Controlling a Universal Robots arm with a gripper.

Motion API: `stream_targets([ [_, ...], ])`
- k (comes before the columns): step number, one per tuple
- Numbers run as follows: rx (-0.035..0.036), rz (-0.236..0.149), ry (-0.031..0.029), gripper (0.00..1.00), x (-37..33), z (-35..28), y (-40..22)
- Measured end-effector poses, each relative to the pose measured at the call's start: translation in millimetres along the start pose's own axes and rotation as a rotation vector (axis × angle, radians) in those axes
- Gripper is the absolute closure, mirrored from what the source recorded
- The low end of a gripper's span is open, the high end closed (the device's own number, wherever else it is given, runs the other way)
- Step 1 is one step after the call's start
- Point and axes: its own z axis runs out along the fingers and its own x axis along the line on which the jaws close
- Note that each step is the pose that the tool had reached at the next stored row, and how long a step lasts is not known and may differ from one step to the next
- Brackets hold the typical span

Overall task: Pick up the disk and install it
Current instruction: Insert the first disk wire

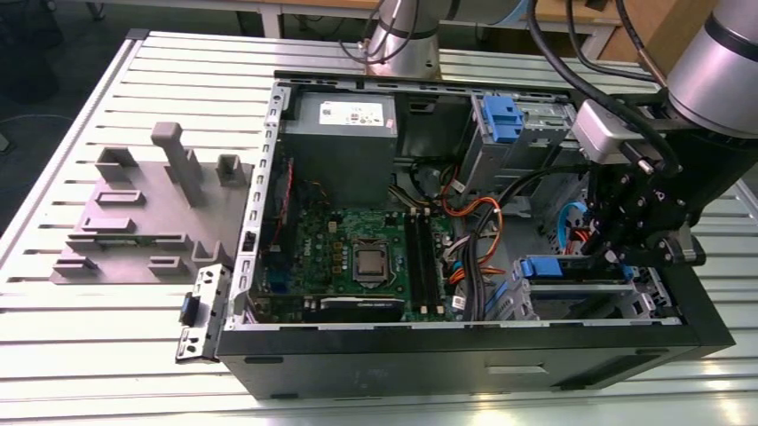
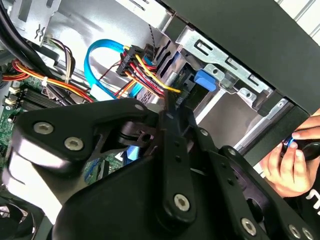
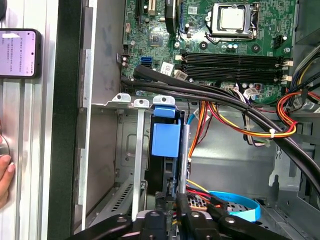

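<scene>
A slatted white desk (image 1: 71, 293) carries an open black computer case (image 1: 474, 351) with its green motherboard (image 1: 355, 257) exposed. The gripper (image 1: 645, 253) hangs inside the case at about four o'clock from the CPU socket (image 1: 369, 263). Whether its jaws are wide or narrow cannot be told. The disk (image 3: 165, 165) stands edge-on in the grey drive cage (image 3: 112, 165), just beside the gripper. A person's hand (image 2: 290, 160) rests outside the case.

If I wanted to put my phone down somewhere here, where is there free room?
The ribbed table is bare between the grey fixture block and its far edge, and along the near edge in front of the computer case. Inside the case it is crowded: cables, the motherboard, and the robot's hand at the drive bay.
</scene>
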Motion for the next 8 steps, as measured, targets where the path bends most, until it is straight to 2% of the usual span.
stream_targets([
  [1, 0.0, 0.0, 0.0002, 0.76, 0.0, -0.1, 0.0],
  [4, 0.0, 0.0, 0.0, 0.76, 0.2, -1.2, 0.0],
  [8, -0.0006, 0.0, -0.0043, 0.76, 0.6, -6.3, -0.1],
])
